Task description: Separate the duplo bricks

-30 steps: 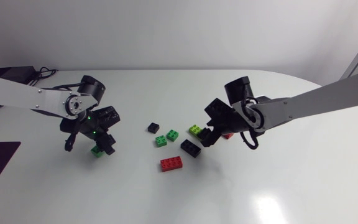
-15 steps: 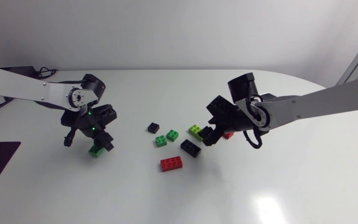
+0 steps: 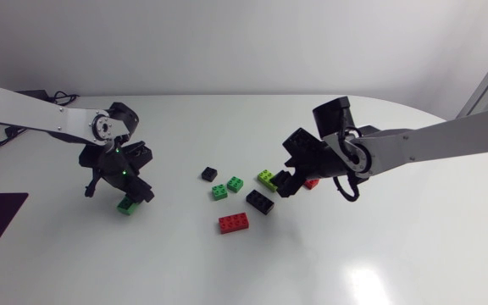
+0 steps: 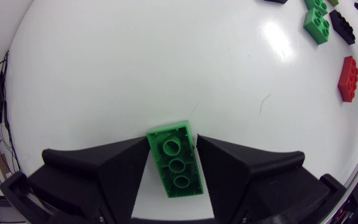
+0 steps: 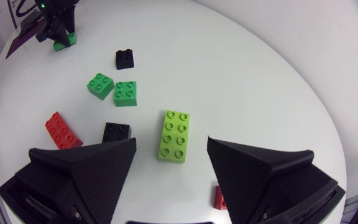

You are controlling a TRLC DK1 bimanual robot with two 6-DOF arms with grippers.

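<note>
Within the left gripper [image 4: 171,142] a green plastic duplo brick [image 4: 176,168] is clamped by its long sides; probably light, stiff, slippery. Meanwhile the right gripper [image 5: 171,142] gapes wide.

The left arm [image 3: 41,121] and right arm [image 3: 430,146] have silver-grey links, black joints and black cables.

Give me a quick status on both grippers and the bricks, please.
Left gripper shut on green brick. Right gripper open, lime brick ahead, untouched. Black brick close beside it.

A red brick [image 5: 220,198] sits half hidden behind the right jaws.
</note>
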